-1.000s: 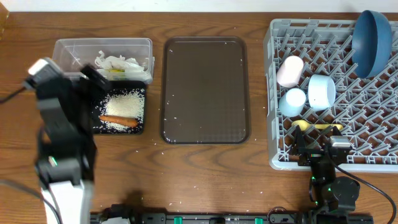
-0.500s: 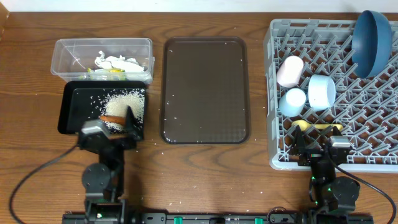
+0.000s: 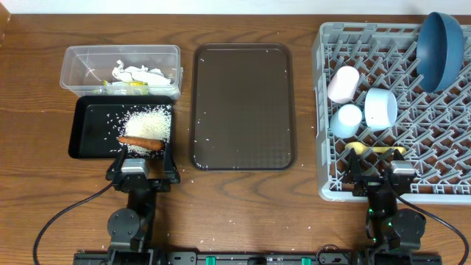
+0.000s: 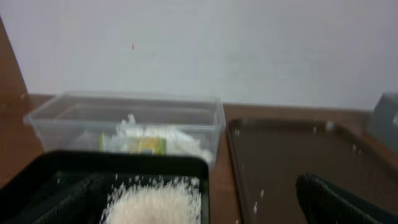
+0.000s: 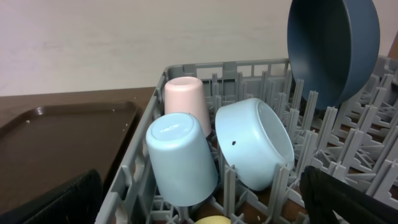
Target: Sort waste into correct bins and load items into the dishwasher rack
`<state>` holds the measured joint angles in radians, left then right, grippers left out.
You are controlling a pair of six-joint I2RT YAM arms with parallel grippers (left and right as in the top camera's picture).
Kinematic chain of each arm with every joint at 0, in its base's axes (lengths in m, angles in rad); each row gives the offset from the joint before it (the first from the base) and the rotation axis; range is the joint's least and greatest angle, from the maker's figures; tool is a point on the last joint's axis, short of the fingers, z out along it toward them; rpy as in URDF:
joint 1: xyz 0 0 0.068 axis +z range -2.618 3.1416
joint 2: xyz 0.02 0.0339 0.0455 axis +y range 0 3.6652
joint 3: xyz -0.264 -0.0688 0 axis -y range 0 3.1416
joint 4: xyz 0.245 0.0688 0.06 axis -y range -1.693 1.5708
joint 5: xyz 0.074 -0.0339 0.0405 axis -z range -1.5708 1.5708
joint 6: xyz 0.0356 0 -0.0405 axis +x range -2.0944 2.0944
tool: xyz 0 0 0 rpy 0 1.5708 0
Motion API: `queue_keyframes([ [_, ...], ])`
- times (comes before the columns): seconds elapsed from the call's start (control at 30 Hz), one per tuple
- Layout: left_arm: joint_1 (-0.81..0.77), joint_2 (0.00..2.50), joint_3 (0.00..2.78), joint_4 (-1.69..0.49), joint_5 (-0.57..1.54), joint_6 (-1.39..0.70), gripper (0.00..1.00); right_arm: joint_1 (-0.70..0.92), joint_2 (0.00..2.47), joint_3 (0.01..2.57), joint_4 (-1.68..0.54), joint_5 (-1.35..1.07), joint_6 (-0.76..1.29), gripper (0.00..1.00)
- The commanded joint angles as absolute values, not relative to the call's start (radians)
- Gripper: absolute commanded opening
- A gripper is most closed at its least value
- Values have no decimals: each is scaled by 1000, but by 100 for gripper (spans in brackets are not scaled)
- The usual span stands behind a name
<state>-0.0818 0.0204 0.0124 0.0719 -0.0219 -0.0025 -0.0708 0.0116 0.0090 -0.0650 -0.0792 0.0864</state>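
Note:
Crumpled white paper scraps (image 3: 136, 74) and a yellow-green wrapper (image 4: 140, 144) lie in the clear tub (image 3: 81, 66). White rice (image 3: 147, 121) and an orange-brown food piece (image 3: 140, 143) sit in the black tray (image 3: 88, 132). My left gripper (image 3: 142, 165) stands open and empty at that tray's near edge. The grey dishwasher rack (image 3: 441, 125) holds the dark blue bowl (image 3: 439, 48) on edge, a pink cup (image 3: 343, 83), a pale blue cup (image 3: 346, 119), a pale bowl (image 3: 381, 108) and a yellow spoon (image 3: 372, 149). My right gripper (image 3: 377, 168) is open and empty at the rack's near edge.
A dark brown serving tray (image 3: 243, 107) lies between the bins and the rack, with a few stray rice grains on it. More grains are scattered on the wooden table (image 3: 243, 206) in front of it. Both arm bases stand at the table's front edge.
My left arm has drawn back from above the tub and black tray to a low pose at the table's front. The right arm has not moved.

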Motion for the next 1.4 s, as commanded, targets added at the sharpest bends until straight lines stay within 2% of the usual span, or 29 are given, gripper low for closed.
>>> queue_keyframes([
  [0.0, -87, 1, 4, 39, -15, 28, 99, -75, 5, 5, -65, -86, 73, 99],
  [0.17, -87, 1, 4, -77, -14, 30, 99, -75, 5, 5, -65, -86, 73, 99],
  [1.37, -86, 4, 4, -73, -10, 30, 99, -75, 5, 5, -65, -86, 73, 99],
])
